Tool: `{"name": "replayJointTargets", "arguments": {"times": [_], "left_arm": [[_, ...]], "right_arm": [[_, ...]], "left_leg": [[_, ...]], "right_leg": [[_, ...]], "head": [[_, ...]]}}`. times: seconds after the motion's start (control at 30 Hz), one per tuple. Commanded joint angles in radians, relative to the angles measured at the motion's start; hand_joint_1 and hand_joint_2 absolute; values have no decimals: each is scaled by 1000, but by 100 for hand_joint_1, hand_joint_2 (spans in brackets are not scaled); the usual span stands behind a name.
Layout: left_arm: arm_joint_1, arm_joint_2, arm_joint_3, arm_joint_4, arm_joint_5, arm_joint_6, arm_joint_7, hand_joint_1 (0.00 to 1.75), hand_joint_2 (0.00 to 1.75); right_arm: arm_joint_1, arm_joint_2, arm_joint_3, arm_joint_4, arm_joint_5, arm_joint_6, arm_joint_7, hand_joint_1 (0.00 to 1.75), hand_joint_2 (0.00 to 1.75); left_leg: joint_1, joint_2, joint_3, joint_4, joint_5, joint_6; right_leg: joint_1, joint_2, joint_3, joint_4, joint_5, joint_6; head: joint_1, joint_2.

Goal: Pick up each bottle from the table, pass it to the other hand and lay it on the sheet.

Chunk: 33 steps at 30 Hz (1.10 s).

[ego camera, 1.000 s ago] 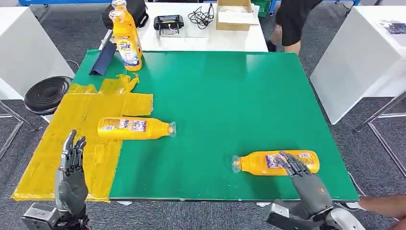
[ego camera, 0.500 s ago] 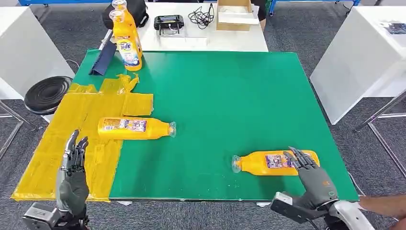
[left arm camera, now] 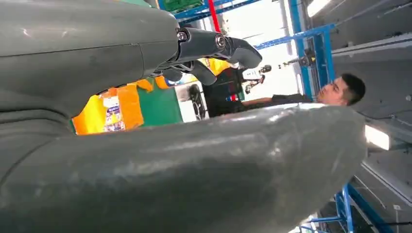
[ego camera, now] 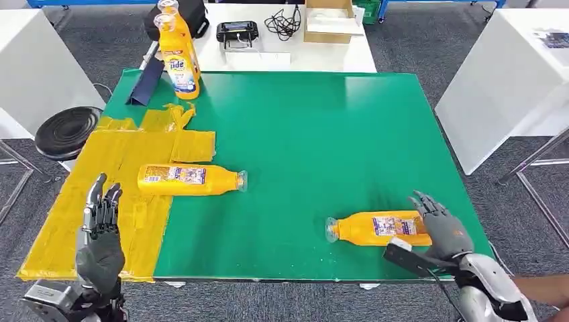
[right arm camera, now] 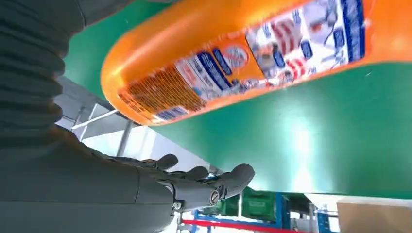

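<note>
We see our right hand spread beside the end of a lying bottle, touching or not, we cannot tell, our left hand spread over the yellow sheet, another bottle half on it.

Grey carpet floor, white side tables, apparently.

4 orange bottles with printed labels were in view. One bottle lay on its side on the green table near the front edge, clear cap end pointing left. A second bottle lay on its side across the edge of the yellow sheet, cap end over the green. 2 upright bottles stood together at the table's far left corner.
</note>
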Motion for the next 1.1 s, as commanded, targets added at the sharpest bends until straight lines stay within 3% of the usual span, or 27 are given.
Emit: {"name": "replayJointTargets", "arguments": {"times": [0.03,0.13,0.23,0.47,0.53,0.57,0.6,0.73,0.93,1.03,1.1], "left_arm": [[-66,28,-15,90,3,-11,3,0,0],[-78,33,-27,99,10,-7,3,0,0],[-95,46,-34,117,23,-9,3,0,0],[-97,48,-34,120,26,-8,3,0,0],[-113,59,-44,137,35,-15,3,0,0],[-139,68,-54,167,47,-13,3,0,0],[-158,77,-65,186,59,-10,3,0,0],[-194,100,-106,230,79,12,3,0,0],[-241,108,-142,281,89,19,3,0,0],[-254,112,-155,295,94,20,3,0,0],[-246,110,-155,286,96,21,7,0,0]], "right_arm": [[-217,55,66,313,-26,27,-7,0,175],[-296,57,125,409,-27,39,-11,0,175],[-388,31,230,530,-35,145,-7,0,175],[-389,19,238,539,-49,139,-14,0,175],[-444,-42,341,560,-73,302,-13,0,175],[-469,-114,399,538,-137,388,-31,159,175],[-482,-171,446,510,-187,436,-40,175,175],[-474,-313,567,396,-332,490,9,175,175],[-409,-405,638,318,-438,441,66,175,175],[-383,-367,621,358,-484,379,73,175,175],[-359,-248,545,456,-486,257,30,175,175]], "left_leg": [[-1,2,5,-4,0,2],[-2,3,4,-3,1,1],[-2,3,4,-3,1,2],[-2,-1,6,-3,2,4],[-3,-1,7,-4,2,4],[-3,-1,5,-3,2,4],[-3,-2,2,-1,3,4],[-5,-9,5,-2,4,5],[-7,-17,5,-3,5,7],[-8,-17,6,-4,5,7],[-8,-15,8,-5,5,7]], "right_leg": [[-1,2,3,-2,1,1],[-1,3,2,-2,1,1],[-2,3,2,-2,1,1],[-2,-2,4,-2,0,2],[-2,-2,4,-2,0,2],[-2,-2,3,-1,0,2],[-3,-4,1,0,0,2],[-4,-10,5,-2,0,2],[-6,-18,8,-2,0,2],[-7,-18,9,-3,0,2],[-7,-16,10,-4,1,2]], "head": [[0,0],[0,0],[0,0],[0,0],[0,0],[0,0],[0,0],[0,0],[0,0],[0,0],[0,0]]}}
